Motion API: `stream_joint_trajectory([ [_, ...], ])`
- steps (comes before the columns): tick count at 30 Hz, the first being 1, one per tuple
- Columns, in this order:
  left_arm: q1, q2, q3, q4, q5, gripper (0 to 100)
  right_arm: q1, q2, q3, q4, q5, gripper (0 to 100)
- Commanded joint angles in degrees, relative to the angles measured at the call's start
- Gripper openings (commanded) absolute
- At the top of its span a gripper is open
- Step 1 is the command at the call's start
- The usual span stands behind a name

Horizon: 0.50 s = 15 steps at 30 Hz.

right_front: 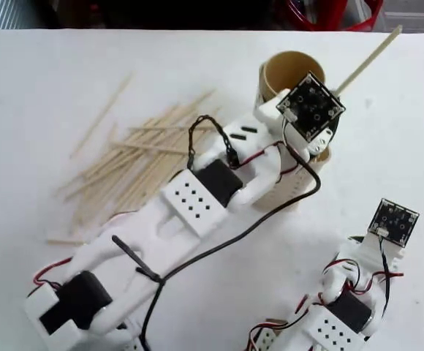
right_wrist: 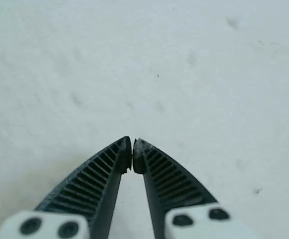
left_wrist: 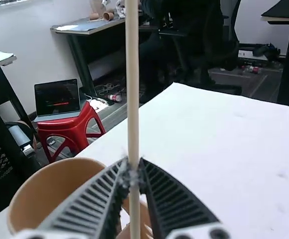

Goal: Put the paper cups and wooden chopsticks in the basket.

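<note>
My left gripper [left_wrist: 133,172] is shut on a wooden chopstick [left_wrist: 132,89] that rises straight up between its fingertips. Just below and beside it stands a tan paper cup [left_wrist: 50,191], open end up. From above, the left arm stretches across the table to that paper cup [right_front: 289,73], and the held chopstick [right_front: 369,58] slants toward the far right corner. A loose heap of wooden chopsticks [right_front: 135,157] lies on the table to the left of that arm. My right gripper [right_wrist: 132,154] is shut on nothing, just above bare table, at the near right.
The white table [right_front: 66,80] spreads all round. A red stool [left_wrist: 70,127] and a dark desk [left_wrist: 92,27] stand on the floor beyond the far table edge. A red object [right_front: 332,14] shows past the back edge.
</note>
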State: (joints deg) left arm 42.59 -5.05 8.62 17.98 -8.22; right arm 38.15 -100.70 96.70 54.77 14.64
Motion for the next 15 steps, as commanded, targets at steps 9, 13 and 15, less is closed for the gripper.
stream_joint_trajectory([
  [9,-4.18,-6.29,-3.34,6.68,0.09,9,0.40,0.40,0.35,-0.57,0.70,2.1],
  [13,-7.87,-12.35,-3.60,15.03,-0.18,3,0.40,0.40,0.35,-0.57,0.70,2.1],
  [15,-12.09,-17.01,-3.25,22.24,0.00,2,0.40,0.40,0.35,-0.57,0.70,2.1],
])
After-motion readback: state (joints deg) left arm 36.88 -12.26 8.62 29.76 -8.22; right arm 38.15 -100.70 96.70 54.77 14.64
